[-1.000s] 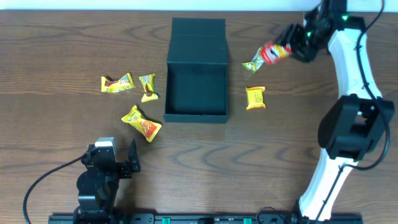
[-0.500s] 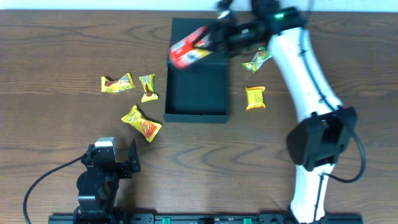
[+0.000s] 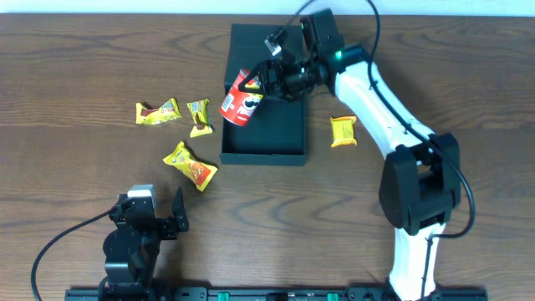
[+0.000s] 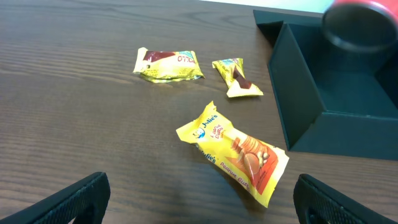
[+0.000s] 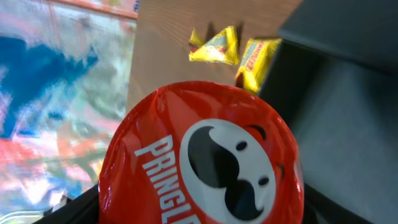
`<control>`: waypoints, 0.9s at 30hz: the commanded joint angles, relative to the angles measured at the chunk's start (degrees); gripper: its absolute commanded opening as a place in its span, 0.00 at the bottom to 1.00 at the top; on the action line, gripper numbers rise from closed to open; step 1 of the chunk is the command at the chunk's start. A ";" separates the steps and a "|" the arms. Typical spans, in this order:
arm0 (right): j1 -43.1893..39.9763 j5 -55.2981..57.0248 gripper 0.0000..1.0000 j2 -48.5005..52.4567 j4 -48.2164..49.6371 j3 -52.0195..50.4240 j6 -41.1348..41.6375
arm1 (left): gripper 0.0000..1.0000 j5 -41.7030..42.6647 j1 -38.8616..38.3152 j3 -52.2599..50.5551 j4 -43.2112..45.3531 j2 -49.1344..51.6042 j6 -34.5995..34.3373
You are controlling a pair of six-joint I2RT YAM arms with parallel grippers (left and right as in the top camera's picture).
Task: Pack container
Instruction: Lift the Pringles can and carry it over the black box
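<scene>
The container (image 3: pixel 276 130) is a dark teal box at the table's middle, its flap lid (image 3: pixel 266 46) folded open toward the back. My right gripper (image 3: pixel 267 82) is shut on a red Pringles can (image 3: pixel 242 100), held tilted over the box's left wall. In the right wrist view the can (image 5: pixel 205 168) fills the frame between my fingers (image 5: pixel 62 208), with the box's inside (image 5: pixel 354 124) to its right. My left gripper (image 4: pixel 202 205) rests open near the front left, holding nothing. The can's dark end (image 4: pixel 360 25) shows above the box (image 4: pixel 323 106).
Three yellow snack packets (image 3: pixel 159 111) (image 3: pixel 199 115) (image 3: pixel 191 165) lie left of the box, and one more (image 3: pixel 343 131) lies to its right. The nearest packet (image 4: pixel 236 152) lies just ahead of my left gripper. The right arm (image 3: pixel 376 92) reaches over the box.
My right arm swung left from the back right corner, carrying the can over the lid and down to the box's left wall. The left arm has not moved.
</scene>
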 commanded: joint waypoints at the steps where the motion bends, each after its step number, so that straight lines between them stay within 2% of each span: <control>1: -0.55 -2.86 0.72 -1.01 6.64 -5.27 10.84 | 0.95 -0.04 0.28 -0.98 -0.09 -0.33 -0.20; 3: -0.72 -1.40 0.72 -1.01 15.72 -10.56 18.36 | 0.95 -0.04 0.28 -0.98 -0.09 -0.33 -0.20; 6: -0.61 1.25 0.72 -1.01 21.81 -14.01 23.87 | 0.96 -0.04 0.31 -0.98 -0.09 -0.33 -0.20; 18: 2.78 18.32 0.69 -1.01 22.03 -15.52 37.09 | 0.95 -0.04 0.28 -0.98 -0.09 -0.33 -0.20; 21: 4.17 21.88 0.82 -1.01 22.05 -15.52 41.70 | 0.95 -0.04 0.31 -0.98 -0.09 -0.33 -0.20; 24: 4.74 22.47 0.90 -1.01 22.91 -15.52 43.32 | 0.95 -0.04 0.31 -0.98 -0.09 -0.33 -0.20; 27: 4.50 21.70 0.88 -1.03 22.69 -15.52 43.32 | 0.95 -0.04 0.28 -0.98 -0.09 -0.33 -0.20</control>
